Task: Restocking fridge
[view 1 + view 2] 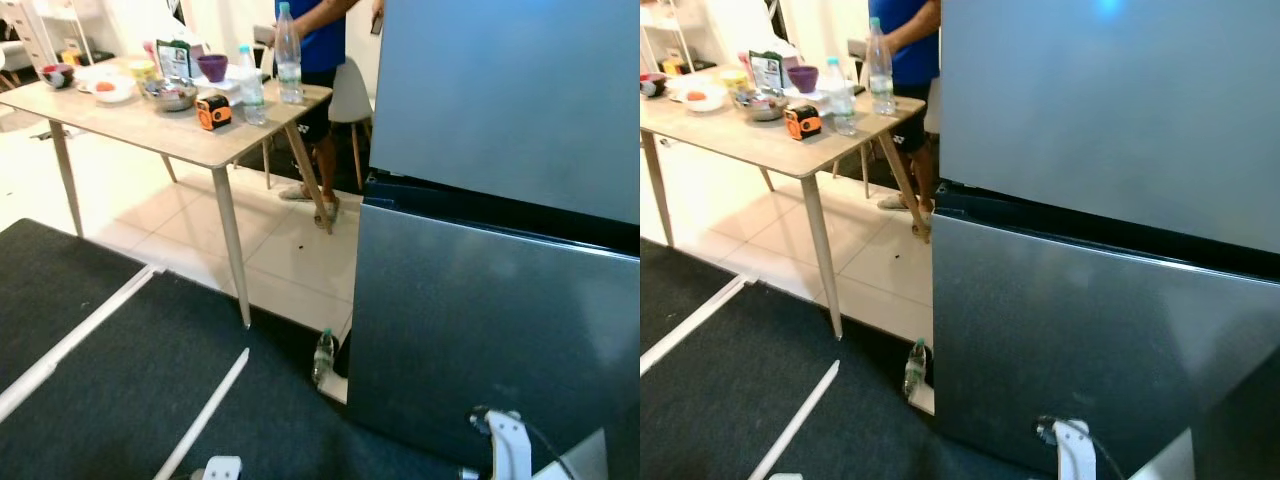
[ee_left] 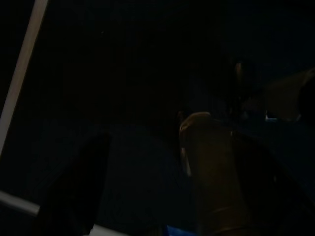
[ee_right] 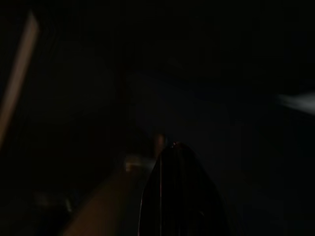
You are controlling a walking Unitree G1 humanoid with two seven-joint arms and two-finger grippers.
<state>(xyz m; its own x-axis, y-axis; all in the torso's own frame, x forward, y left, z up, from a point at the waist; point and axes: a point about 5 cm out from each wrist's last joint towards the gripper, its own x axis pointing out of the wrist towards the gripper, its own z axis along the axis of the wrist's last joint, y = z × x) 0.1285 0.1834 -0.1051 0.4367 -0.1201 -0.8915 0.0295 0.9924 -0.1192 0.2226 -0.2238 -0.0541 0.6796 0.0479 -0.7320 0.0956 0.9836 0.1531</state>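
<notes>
Fridge doors shut; stock on bench.
Grey two-door fridge [image 1: 500, 330] is closed; clear plastic bottles [image 1: 288, 55] stand on the wooden bench [image 1: 150, 125] (gripper states: cannot tell, wrist views dark). Stage undeterminable.

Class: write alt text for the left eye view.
A grey fridge fills the right side, doors shut, a small bottle on the floor beside it. Left, a wooden table holds bottles and bowls; a person stands behind it.

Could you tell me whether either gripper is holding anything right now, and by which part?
It cannot be told: both wrist views are too dark. The bottle on the floor by the fridge stands untouched.
</notes>
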